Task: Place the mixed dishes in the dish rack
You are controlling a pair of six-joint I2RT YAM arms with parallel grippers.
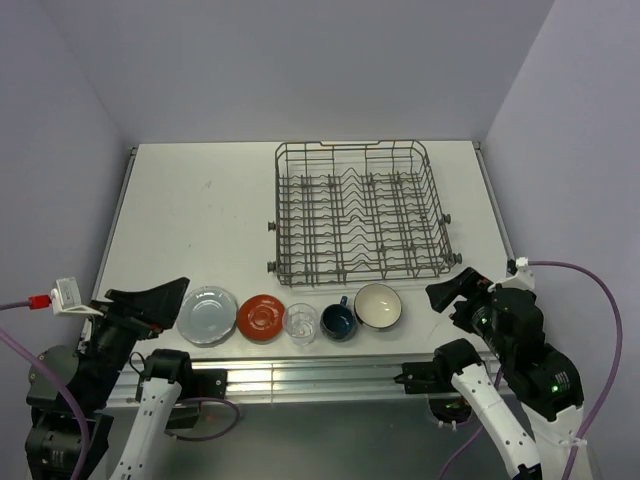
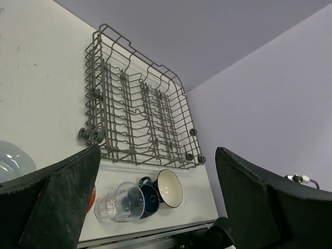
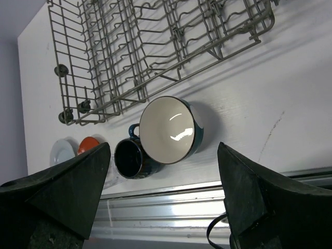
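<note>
The dishes stand in a row along the table's near edge: pale blue-grey plate (image 1: pixel 208 315), red-orange plate (image 1: pixel 263 317), clear glass tumbler (image 1: pixel 300 322), dark blue mug (image 1: pixel 339 321) and cream bowl with dark outside (image 1: pixel 378 306). The grey-brown wire dish rack (image 1: pixel 360 213) stands behind them with nothing in it. My left gripper (image 1: pixel 160 301) is open and empty, left of the blue-grey plate. My right gripper (image 1: pixel 452 293) is open and empty, right of the bowl. The right wrist view shows the bowl (image 3: pixel 167 129), the mug (image 3: pixel 130 157) and the rack (image 3: pixel 150 46). The left wrist view shows the tumbler (image 2: pixel 120 202).
The white table (image 1: pixel 190 220) is bordered by lilac walls at the back and both sides. A metal rail (image 1: pixel 300 378) runs along the near edge between the arm bases. Cables hang by both arms.
</note>
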